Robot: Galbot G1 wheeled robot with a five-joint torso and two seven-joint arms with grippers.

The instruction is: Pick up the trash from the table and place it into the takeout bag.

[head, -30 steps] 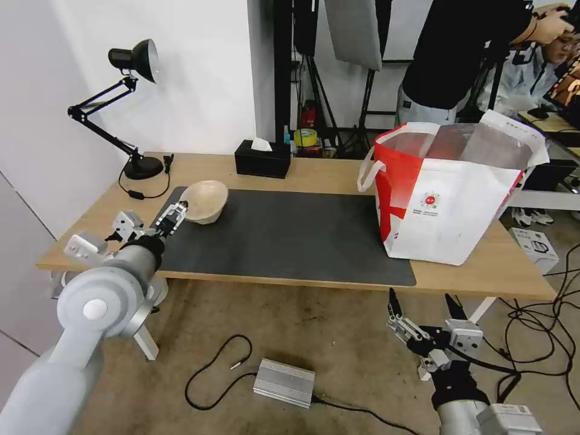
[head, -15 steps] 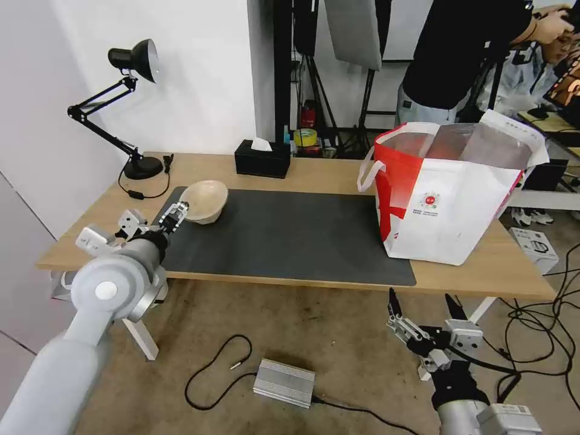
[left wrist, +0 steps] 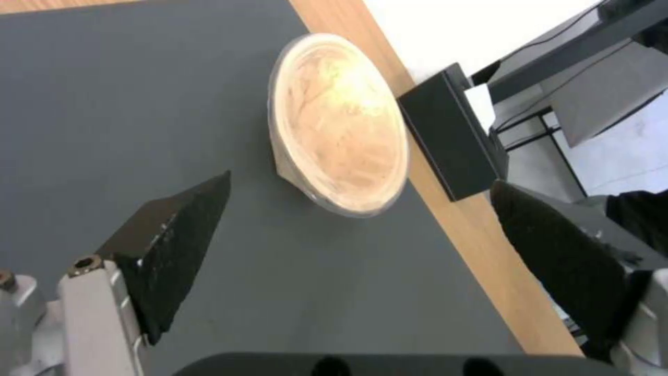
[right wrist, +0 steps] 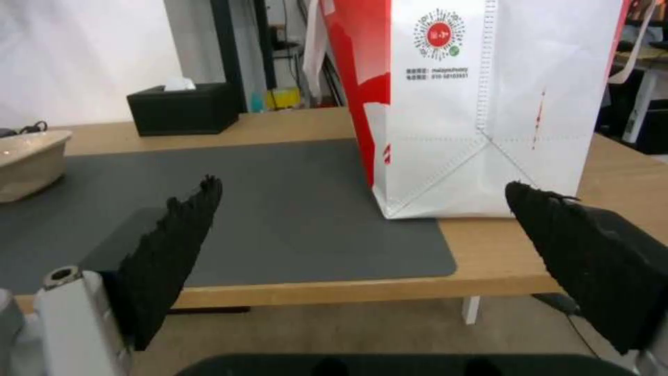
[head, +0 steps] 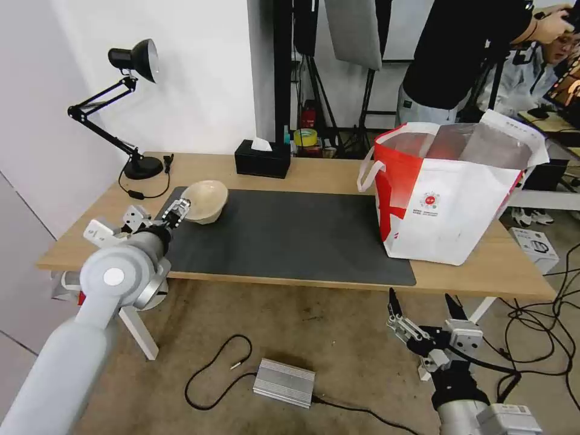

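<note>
Black-padded right gripper (head: 424,307) parked low before the table (head: 483,266) edge, fingers spread wide, holding nothing; nearer the mat (head: 284,235), left gripper (head: 179,209) edged a little forward since a second ago, now just beside the bowl's (head: 205,201) near rim; spread fingers (left wrist: 182,219) short of that bowl, nothing between them yet; probably closing in for the grasp; farther right, bag (head: 450,187) standing open, waiting; beyond, tissue box (head: 262,159).
</note>
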